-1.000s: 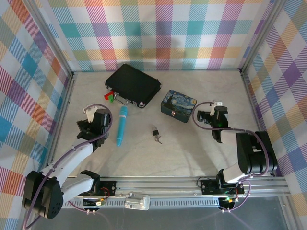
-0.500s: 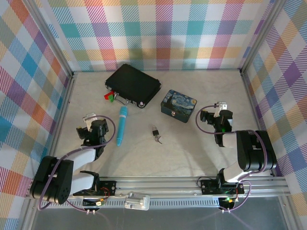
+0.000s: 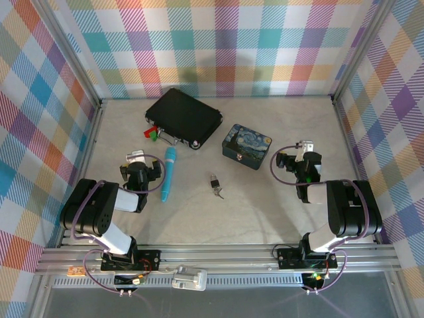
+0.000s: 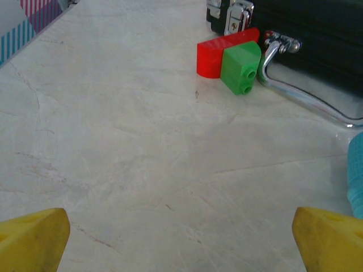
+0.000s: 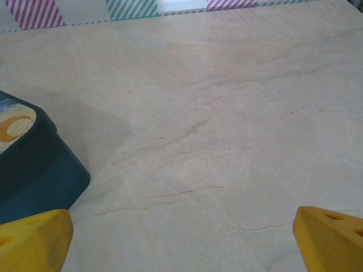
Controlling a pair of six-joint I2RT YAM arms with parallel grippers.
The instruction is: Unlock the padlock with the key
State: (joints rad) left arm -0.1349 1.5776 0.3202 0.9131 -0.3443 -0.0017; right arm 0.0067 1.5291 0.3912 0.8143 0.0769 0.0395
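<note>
The left gripper stands wide open and empty. The light-blue stick lies between it and the padlock. The right gripper, also open and empty, is near the painted tin. The padlock lies mid-table, with the key just beside it.
</note>
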